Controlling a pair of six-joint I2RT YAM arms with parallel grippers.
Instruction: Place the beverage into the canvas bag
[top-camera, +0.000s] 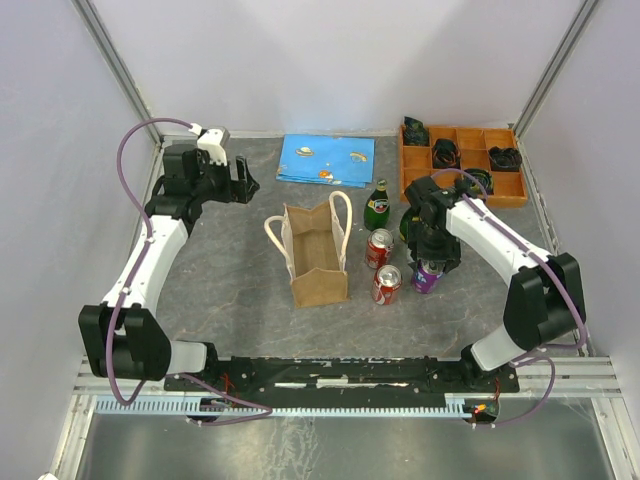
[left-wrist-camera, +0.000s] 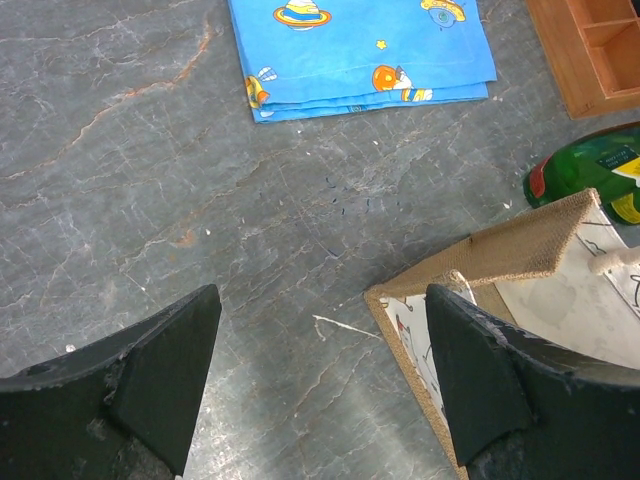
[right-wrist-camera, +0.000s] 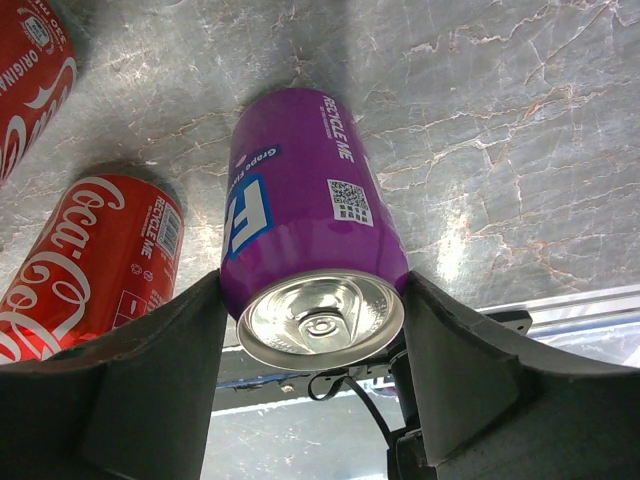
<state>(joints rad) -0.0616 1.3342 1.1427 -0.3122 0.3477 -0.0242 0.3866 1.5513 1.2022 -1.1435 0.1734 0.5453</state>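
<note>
the right gripper (right-wrist-camera: 312, 292) has its two fingers set on either side of the purple soda can (right-wrist-camera: 310, 200), both pads against the can's wall just below the top rim, so it reads as a grasp on that can. how firmly it squeezes i cannot tell. the can stands upright on the grey table (top-camera: 230, 290), to the right of two red coca-cola cans (top-camera: 382, 266) and near a green glass bottle (top-camera: 376, 207).

the canvas bag (top-camera: 318, 262) stands upright near the middle of the table, mouth open, cream handles (top-camera: 341, 215) splayed outward, apart from the purple can, with the red cans in between. the left gripper (left-wrist-camera: 322, 310) hangs released, jaws wide and holding nothing, with the bag off to its right.

the step in hand looks like the pick-up: the beverage is grasped but not yet lifted. the next move calls for a straight lift clear of the neighbouring red cans, a carry left over them, then a lowering into the bag's narrow mouth without snagging a handle or tipping the soft bag.
</note>
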